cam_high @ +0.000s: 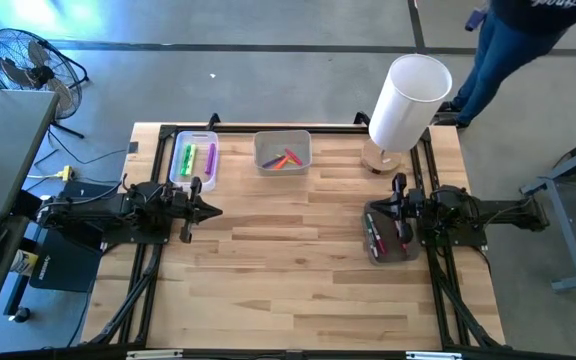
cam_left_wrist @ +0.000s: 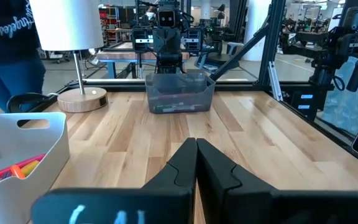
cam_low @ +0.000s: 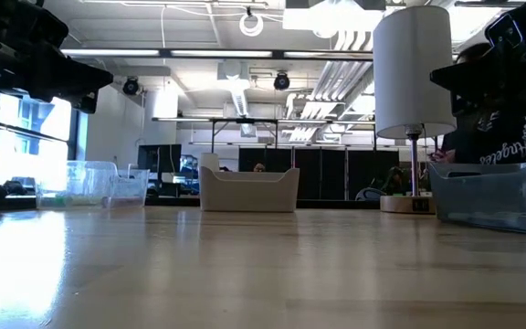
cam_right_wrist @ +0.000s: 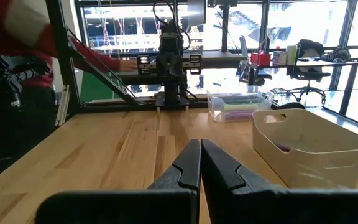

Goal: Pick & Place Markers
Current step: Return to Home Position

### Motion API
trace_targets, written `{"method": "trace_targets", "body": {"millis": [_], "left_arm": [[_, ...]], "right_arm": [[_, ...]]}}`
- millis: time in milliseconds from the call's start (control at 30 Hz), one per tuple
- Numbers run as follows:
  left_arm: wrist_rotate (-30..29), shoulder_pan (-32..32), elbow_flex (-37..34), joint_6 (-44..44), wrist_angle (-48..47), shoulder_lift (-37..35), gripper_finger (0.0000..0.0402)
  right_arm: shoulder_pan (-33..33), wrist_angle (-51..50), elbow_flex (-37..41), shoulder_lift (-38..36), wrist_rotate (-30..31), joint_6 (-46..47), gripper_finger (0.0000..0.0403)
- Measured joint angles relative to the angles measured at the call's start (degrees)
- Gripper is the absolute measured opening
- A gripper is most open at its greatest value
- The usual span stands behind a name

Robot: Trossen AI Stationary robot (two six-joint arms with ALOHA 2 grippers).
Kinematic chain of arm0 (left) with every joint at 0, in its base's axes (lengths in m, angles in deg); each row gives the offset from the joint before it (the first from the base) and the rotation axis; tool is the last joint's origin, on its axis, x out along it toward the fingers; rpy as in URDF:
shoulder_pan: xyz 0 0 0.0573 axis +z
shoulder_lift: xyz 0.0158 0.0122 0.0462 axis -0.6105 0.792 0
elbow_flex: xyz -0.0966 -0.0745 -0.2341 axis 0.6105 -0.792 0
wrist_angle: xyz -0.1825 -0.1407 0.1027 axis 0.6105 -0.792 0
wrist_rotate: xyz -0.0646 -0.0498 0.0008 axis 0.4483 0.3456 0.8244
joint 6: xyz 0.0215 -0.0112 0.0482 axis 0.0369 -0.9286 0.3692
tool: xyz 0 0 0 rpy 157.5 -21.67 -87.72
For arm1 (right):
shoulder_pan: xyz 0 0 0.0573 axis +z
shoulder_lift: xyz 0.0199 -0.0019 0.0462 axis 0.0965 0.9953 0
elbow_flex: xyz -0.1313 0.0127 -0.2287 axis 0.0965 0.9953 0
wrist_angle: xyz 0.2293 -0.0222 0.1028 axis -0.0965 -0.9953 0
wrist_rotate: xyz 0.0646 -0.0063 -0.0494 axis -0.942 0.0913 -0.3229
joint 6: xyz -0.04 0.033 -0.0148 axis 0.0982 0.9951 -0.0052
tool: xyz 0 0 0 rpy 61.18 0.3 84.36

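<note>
The left hand (cam_left_wrist: 196, 144) has its fingers pressed together and is empty, over the left side of the bench (cam_high: 298, 260). The right hand (cam_right_wrist: 199, 144) is also closed and empty, and in the high view it sits above the dark bin (cam_high: 393, 255) at bench right. Several markers (cam_high: 376, 236) lie in that bin. Green and purple ones lie in the clear bin (cam_high: 177, 160), and red and orange ones in the white bin (cam_high: 283, 134).
</note>
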Motion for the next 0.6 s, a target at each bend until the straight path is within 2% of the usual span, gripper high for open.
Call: {"method": "trace_targets", "body": {"millis": [133,400,600], "left_arm": [[-0.2,-0.5,0.0,0.0,0.0,0.0,0.0001],[-2.5,-8.9,0.0,0.0,0.0,0.0,0.0001],[-2.5,-9.8,0.0,0.0,0.0,0.0,0.0001]], "right_arm": [[0.0,0.0,0.0,0.0,0.0,0.0,0.0],[0.0,0.0,0.0,0.0,0.0,0.0,0.0001],[0.0,0.0,0.0,0.0,0.0,0.0,0.0]]}}
